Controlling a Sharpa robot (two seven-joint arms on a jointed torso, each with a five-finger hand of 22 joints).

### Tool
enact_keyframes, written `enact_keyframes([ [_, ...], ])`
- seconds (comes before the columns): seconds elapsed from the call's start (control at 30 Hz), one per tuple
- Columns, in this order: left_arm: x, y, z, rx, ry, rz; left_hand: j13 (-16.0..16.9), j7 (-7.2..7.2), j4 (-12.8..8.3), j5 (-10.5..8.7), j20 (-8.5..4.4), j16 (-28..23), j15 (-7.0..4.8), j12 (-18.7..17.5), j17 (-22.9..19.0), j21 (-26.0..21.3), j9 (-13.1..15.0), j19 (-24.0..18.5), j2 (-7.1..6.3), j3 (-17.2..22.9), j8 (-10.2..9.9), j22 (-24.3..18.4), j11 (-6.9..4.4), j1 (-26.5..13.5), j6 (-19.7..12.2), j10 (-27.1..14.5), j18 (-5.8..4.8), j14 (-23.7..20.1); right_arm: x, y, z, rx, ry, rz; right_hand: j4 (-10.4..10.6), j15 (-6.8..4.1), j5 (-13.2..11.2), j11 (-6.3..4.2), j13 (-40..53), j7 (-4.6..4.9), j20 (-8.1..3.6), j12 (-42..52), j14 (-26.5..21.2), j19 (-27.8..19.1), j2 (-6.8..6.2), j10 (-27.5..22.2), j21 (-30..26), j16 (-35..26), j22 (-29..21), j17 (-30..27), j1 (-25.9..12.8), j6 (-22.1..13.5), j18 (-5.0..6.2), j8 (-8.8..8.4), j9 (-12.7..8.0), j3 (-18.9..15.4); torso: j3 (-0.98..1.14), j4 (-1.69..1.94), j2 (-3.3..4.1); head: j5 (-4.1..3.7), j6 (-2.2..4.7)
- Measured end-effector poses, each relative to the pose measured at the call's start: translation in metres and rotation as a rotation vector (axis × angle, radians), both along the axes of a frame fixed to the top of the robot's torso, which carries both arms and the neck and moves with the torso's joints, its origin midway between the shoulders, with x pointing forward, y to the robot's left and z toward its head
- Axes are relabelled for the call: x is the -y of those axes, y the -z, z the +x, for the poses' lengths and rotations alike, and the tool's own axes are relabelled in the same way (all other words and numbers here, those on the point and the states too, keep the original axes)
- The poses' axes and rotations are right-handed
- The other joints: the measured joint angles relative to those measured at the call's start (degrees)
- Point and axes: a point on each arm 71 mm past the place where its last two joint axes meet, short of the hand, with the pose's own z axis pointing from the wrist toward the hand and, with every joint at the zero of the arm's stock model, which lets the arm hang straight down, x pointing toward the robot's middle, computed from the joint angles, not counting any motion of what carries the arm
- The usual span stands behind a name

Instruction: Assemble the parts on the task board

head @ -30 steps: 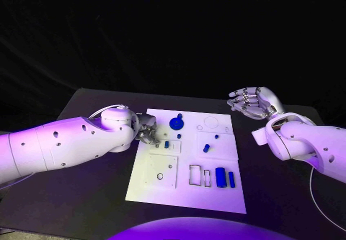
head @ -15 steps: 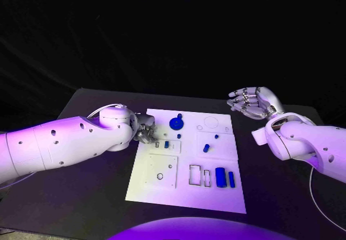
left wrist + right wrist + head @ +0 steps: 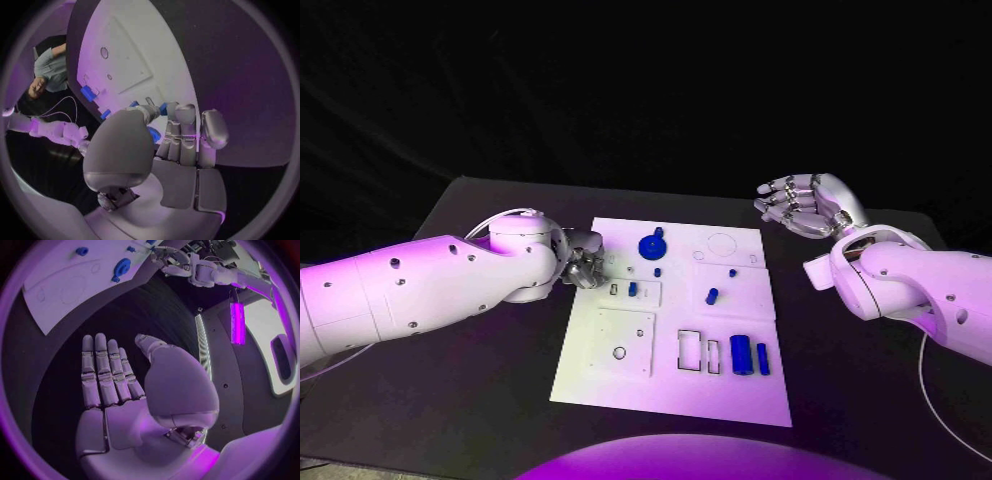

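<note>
White, rounded arms dotted with small dark holes; a thin pale cable loops at the left wrist. Left hand (image 3: pixel 586 262) and right hand (image 3: pixel 799 205) are silver, segmented.

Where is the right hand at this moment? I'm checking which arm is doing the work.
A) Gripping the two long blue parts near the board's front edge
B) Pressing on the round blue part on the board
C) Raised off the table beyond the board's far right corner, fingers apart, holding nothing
C: the right hand is raised past the far right corner of the task board, fingers apart and empty, in the head and right wrist views.
</note>
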Motion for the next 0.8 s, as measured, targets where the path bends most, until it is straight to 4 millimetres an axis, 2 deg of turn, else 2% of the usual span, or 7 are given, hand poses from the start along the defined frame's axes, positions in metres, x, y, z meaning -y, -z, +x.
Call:
enact_keyframes([
  [0.1, -0.003, 0.0, -0.001, -0.011, -0.008, -0.012, -0.25, 0.02, 0.16, 0.0, 0.2, -0.22, 0.2, 0.0, -0.12, -0.23, -0.01, -0.2, 0.0, 0.18, 0.0, -0.23, 0.01, 0.0, -0.02, -0.39, 0.0, -0.2, 0.0, 0.0, 0.0, 0.0, 0.0, 0.0, 0.0, 0.0, 0.0, 0.0, 0.0, 0.0, 0.0, 0.0, 0.0, 0.0, 0.0, 0.0, 0.0, 0.0, 0.0, 0.0, 0.0, 0.0, 0.0, 0.0, 0.0, 0.0, 0.0, -0.01, 0.0, -0.01, 0.0],
  [0.17, -0.006, 0.0, -0.002, -0.019, -0.019, -0.02, -0.34, 0.16, -0.3, 0.0, 0.2, -0.28, 0.2, -0.07, -0.15, -0.23, -0.17, -0.2, 0.0, 3.39, -0.02, -0.35, -0.09, 0.0, -0.16, -0.75, 0.0, -0.21, 0.0, 0.0, 0.0, 0.0, 0.0, 0.0, 0.0, 0.0, 0.0, 0.0, 0.0, 0.0, 0.0, 0.0, 0.0, 0.0, 0.0, 0.0, 0.0, 0.0, 0.0, 0.0, 0.0, 0.0, 0.0, 0.0, 0.0, 0.0, 0.03, -0.01, 0.0, -0.01, -0.02],
  [0.2, -0.008, 0.0, -0.002, -0.023, -0.025, -0.023, -0.42, 0.18, -0.32, 0.0, 0.2, -0.48, 0.2, -0.23, -0.23, -0.23, -2.17, -0.2, 0.0, 3.97, -0.02, -0.36, -0.19, 0.0, -0.19, -1.01, 0.0, -0.21, 0.001, 0.0, 0.0, -0.001, 0.001, 0.0, 0.0, 0.0, 0.0, 0.0, 0.0, 0.0, 0.0, 0.0, 0.0, 0.0, 0.0, 0.0, 0.0, 0.0, 0.0, 0.0, 0.0, 0.0, 0.0, 0.0, 0.0, 0.0, 0.03, -0.01, 0.0, 0.01, -0.03],
  [0.23, -0.01, 0.0, -0.002, -0.025, -0.031, -0.027, -0.53, 0.18, -0.85, 0.01, 0.18, -0.48, 0.19, -0.23, -0.25, -0.42, -7.24, -0.22, 0.0, 5.44, -0.03, -0.41, -0.2, 0.0, -0.2, -1.02, -0.01, -0.21, 0.001, 0.0, 0.0, -0.001, 0.0, 0.0, 0.0, 0.0, 0.0, 0.0, 0.0, 0.0, 0.0, 0.0, 0.0, 0.0, 0.0, 0.0, 0.0, 0.0, 0.0, 0.0, 0.0, 0.0, 0.0, 0.0, 0.0, 0.0, 0.03, -0.01, -0.01, 0.02, -0.05],
  [0.7, -0.03, -0.002, 0.003, -0.077, -0.126, -0.099, 1.39, 0.05, -0.49, -0.2, 0.0, -0.44, -0.03, 1.32, -0.28, -0.46, -7.25, -0.41, -0.06, 6.46, -0.01, -0.44, -0.42, -0.06, -0.42, -0.99, -0.01, -0.43, 0.001, 0.0, 0.0, -0.002, 0.0, 0.0, -0.16, 0.0, 0.22, 0.0, 0.0, 0.0, 0.0, 0.0, 0.0, 0.0, 0.0, 0.0, -0.19, 0.0, -0.09, 0.01, 0.0, 0.0, 0.0, 0.0, 0.01, -0.16, 0.03, -0.04, -0.02, -0.05, -0.03],
  [0.8, -0.034, -0.001, 0.004, -0.085, -0.142, -0.109, 1.9, 0.05, -0.5, -0.2, 0.0, -0.44, -0.03, 1.67, -0.28, -0.46, -7.25, -0.4, -0.52, 6.47, -0.01, -0.38, -0.72, -0.52, -0.42, -0.68, -0.01, -0.43, 0.001, 0.0, 0.0, -0.003, 0.0, 0.0, -0.16, 0.0, 0.22, 0.0, 0.0, 0.0, 0.0, 0.0, 0.0, 0.0, 0.0, 0.0, -0.19, 0.0, -0.09, 0.01, 0.0, 0.0, 0.0, 0.0, 0.01, -0.16, 0.01, -0.04, -0.02, -0.07, -0.09],
])
